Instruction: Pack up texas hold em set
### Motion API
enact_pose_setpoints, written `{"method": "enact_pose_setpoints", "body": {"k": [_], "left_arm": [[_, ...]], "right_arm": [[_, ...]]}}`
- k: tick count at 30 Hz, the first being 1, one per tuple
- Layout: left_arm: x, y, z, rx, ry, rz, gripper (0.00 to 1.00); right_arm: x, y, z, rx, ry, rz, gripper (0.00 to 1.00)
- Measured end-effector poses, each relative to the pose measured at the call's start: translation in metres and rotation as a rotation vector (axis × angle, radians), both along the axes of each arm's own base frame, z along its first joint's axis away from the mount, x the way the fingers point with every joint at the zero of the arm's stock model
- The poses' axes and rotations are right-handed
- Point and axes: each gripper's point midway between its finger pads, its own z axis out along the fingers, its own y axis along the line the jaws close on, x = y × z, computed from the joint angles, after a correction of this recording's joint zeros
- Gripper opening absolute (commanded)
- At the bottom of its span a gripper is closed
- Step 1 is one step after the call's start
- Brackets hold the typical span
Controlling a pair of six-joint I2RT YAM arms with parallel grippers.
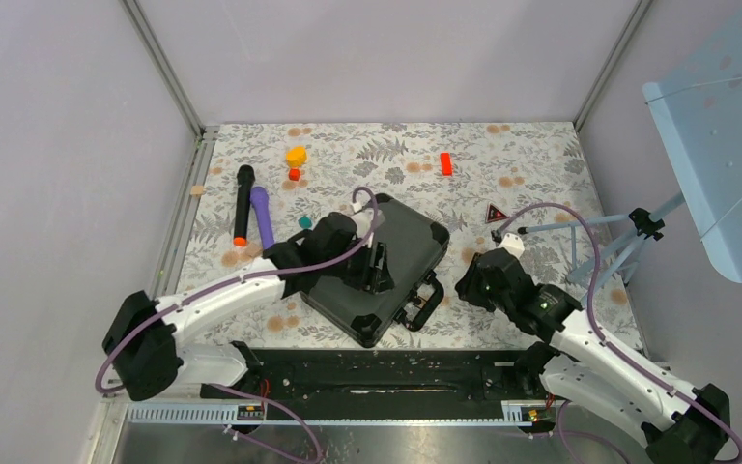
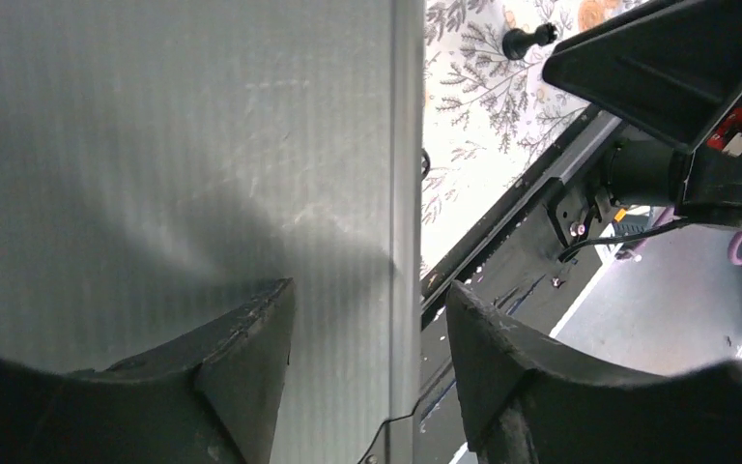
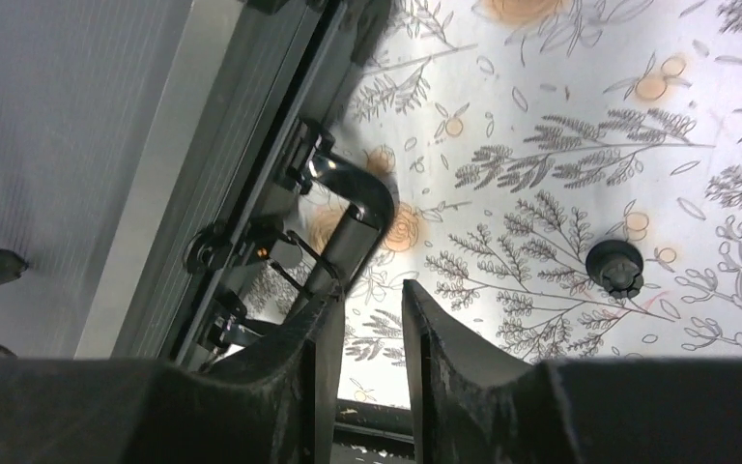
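The black hard case lies shut and at an angle in the middle of the floral mat, its handle toward the near right. No chips or cards show. My left gripper rests over the lid. In the left wrist view its jaws stand apart astride the case's ribbed lid edge, one finger over the lid, the other beyond the rim. My right gripper sits just right of the handle. In the right wrist view the gripper has a narrow empty gap, and the handle lies just ahead of its left fingertip.
A black stick with an orange tip and a purple cylinder lie left of the case. Yellow, red and teal blocks sit behind it. A tripod with a blue perforated board stands at the right.
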Motion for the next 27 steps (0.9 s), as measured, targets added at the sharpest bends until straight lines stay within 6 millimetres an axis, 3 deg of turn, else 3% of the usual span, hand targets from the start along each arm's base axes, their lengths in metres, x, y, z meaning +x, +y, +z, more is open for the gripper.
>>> {"method": "enact_pose_setpoints", "body": {"k": [3, 6, 12, 18, 27], "left_arm": [[-0.003, -0.014, -0.010, -0.002, 0.013, -0.024, 0.58], [0.002, -0.021, -0.007, -0.030, -0.001, -0.017, 0.58], [0.007, -0.034, -0.019, -0.038, 0.016, -0.010, 0.54], [0.007, -0.064, -0.026, -0.138, -0.015, -0.030, 0.50], [0.010, -0.067, -0.030, -0.242, -0.030, 0.020, 0.48]], "right_arm": [[-0.011, 0.002, -0.012, 0.023, 0.029, 0.028, 0.36], [-0.019, 0.002, -0.021, 0.040, 0.051, 0.039, 0.36], [-0.023, 0.006, -0.025, 0.074, 0.064, 0.049, 0.36], [-0.026, 0.016, -0.027, 0.118, 0.091, 0.071, 0.33], [-0.023, 0.030, -0.043, 0.144, 0.140, 0.078, 0.24]]}}
